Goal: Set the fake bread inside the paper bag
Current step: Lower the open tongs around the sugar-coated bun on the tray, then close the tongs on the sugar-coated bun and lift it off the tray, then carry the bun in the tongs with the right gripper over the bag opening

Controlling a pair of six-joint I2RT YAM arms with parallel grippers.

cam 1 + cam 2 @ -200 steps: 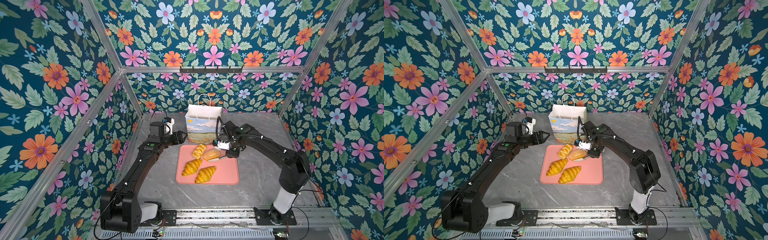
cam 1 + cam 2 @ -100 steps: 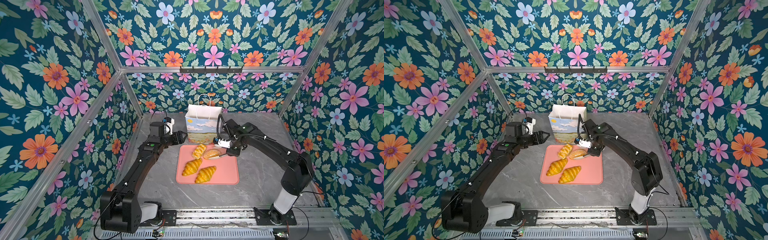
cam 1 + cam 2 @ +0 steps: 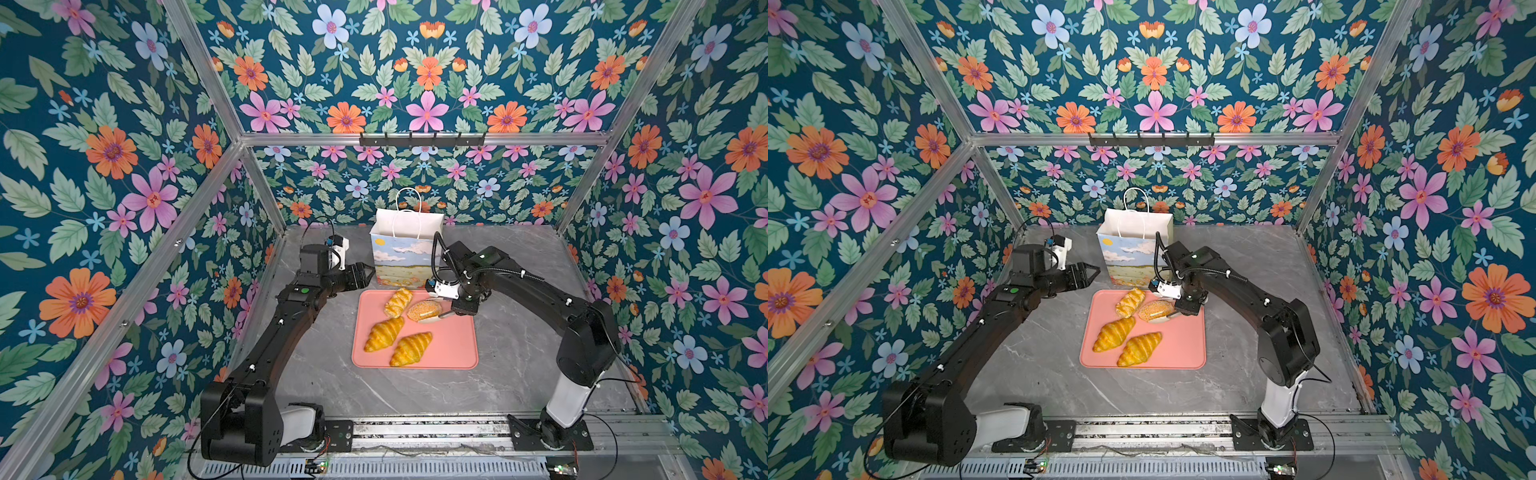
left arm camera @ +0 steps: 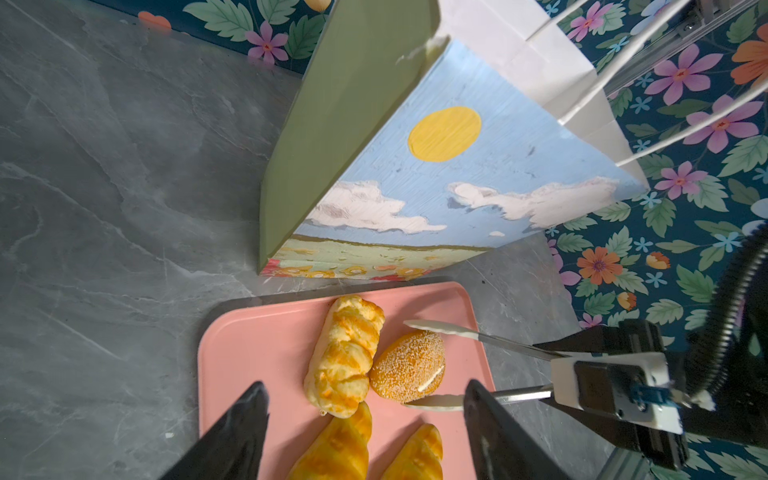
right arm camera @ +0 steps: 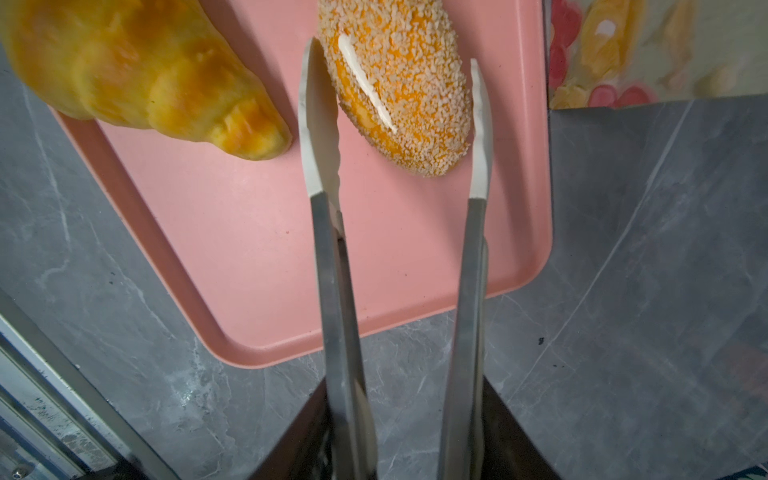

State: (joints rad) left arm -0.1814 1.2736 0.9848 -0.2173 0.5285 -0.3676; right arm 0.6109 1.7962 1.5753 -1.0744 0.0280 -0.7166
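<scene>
In a top view the speckled bun lies at the pink tray's 1 o'clock corner, long axis 9-to-3, with the paper bag at its 12. From 3 o'clock the tongs straddle its narrow width (not squeezing yet, I judge), clamped in the nearer right gripper. The left gripper gapes empty at the bag's 9.

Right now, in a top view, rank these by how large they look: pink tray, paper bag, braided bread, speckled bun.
1. pink tray
2. paper bag
3. braided bread and speckled bun: they look about alike, so they are not ranked.
</scene>
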